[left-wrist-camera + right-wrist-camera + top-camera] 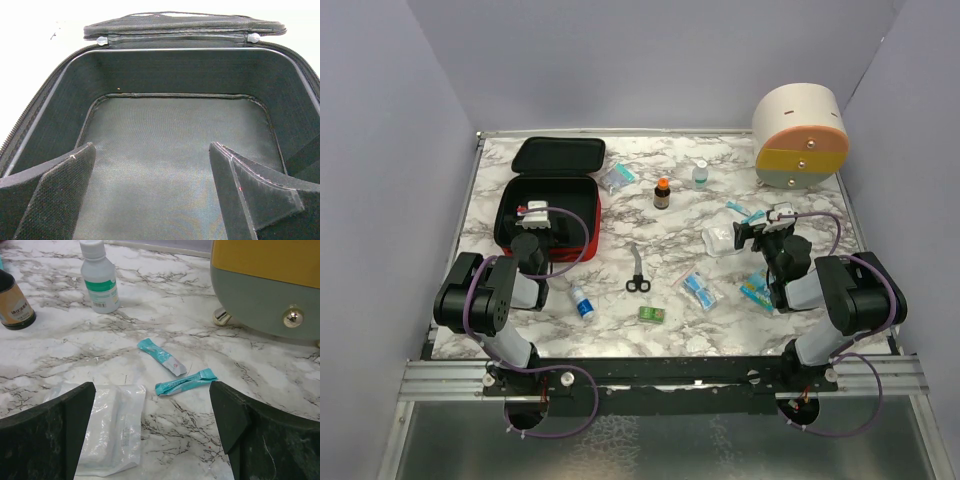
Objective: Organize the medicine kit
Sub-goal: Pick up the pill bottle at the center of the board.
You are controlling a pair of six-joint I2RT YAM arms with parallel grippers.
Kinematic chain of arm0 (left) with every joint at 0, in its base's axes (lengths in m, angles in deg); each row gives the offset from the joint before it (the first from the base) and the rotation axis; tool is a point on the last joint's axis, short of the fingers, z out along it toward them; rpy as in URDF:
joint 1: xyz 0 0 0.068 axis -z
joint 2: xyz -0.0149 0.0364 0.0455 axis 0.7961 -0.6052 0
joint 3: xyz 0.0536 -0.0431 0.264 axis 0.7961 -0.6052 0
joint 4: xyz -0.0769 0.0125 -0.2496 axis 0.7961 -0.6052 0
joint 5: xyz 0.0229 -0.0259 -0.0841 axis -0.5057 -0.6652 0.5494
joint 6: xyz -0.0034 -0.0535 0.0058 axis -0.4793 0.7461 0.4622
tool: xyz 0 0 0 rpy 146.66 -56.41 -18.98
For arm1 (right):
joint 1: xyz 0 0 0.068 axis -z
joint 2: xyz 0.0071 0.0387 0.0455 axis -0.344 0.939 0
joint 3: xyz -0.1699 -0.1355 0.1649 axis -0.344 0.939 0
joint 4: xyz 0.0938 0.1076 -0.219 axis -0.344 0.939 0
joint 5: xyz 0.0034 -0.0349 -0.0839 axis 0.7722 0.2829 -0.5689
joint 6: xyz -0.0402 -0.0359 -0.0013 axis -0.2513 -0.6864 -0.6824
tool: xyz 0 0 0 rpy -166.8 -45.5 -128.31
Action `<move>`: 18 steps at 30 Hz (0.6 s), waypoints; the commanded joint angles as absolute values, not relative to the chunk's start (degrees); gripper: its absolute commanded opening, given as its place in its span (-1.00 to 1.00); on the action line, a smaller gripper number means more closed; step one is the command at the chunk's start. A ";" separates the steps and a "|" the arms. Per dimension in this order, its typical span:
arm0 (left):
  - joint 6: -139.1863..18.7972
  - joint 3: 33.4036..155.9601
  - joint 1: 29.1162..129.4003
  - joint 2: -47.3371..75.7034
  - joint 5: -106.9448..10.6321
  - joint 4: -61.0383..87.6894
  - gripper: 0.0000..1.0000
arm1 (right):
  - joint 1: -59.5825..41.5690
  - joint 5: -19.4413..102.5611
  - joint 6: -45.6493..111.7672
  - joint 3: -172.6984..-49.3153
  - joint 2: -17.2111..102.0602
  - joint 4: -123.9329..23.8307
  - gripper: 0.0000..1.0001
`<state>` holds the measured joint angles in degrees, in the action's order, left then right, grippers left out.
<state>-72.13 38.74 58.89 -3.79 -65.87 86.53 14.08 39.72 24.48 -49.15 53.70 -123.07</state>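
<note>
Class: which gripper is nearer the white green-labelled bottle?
Right. The right gripper hovers open on the near side of the white bottle, by a clear packet; the left gripper hangs open over the medicine kit, far to the left.

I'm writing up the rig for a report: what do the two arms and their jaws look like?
The left arm and right arm match: bulky black joint housings, light grey links, and purple cables looping along each down to the base. The jaws are black and wedge-shaped, with rough-textured faces.
</note>
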 commanded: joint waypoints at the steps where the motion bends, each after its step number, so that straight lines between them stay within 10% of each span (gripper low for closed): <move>1: -72.92 38.59 59.35 -4.52 -65.39 82.24 0.98 | 13.88 39.02 24.31 -49.96 54.24 -123.25 1.00; 18: -74.17 37.92 59.44 2.72 -63.73 76.91 0.98 | 13.88 39.26 24.53 -49.96 53.99 -122.93 1.00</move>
<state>-72.31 38.81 58.91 -2.31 -65.89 84.34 14.08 39.72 24.48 -49.24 53.70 -122.20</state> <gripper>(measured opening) 0.991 0.999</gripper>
